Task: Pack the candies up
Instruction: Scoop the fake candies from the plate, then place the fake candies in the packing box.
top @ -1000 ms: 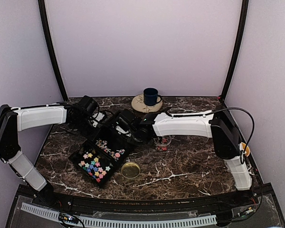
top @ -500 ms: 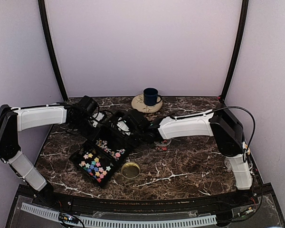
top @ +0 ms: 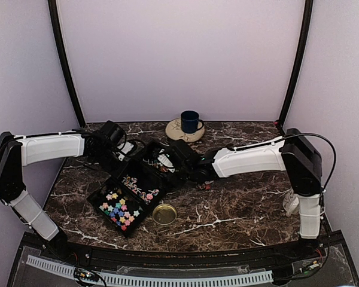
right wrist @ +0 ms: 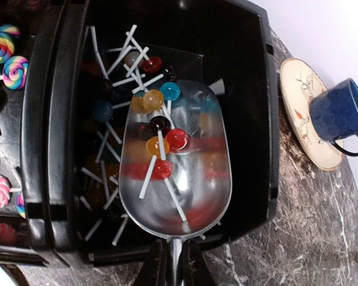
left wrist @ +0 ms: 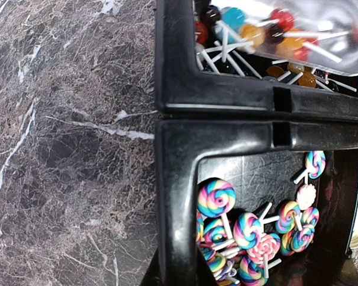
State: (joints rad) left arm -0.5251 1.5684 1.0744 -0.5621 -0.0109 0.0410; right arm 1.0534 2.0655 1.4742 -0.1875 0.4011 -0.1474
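Metal scoop of ball lollipops over the black tray
My right end effector is clamped on the scoop's handle, holding it above the tray's far compartment so its load lands with the matching lollipops there. Swirl lollipops fill the middle bay and star candies the near one. My left end effector sits at the tray wall, probably steadying it; it is nearly together. I see no readable writing.
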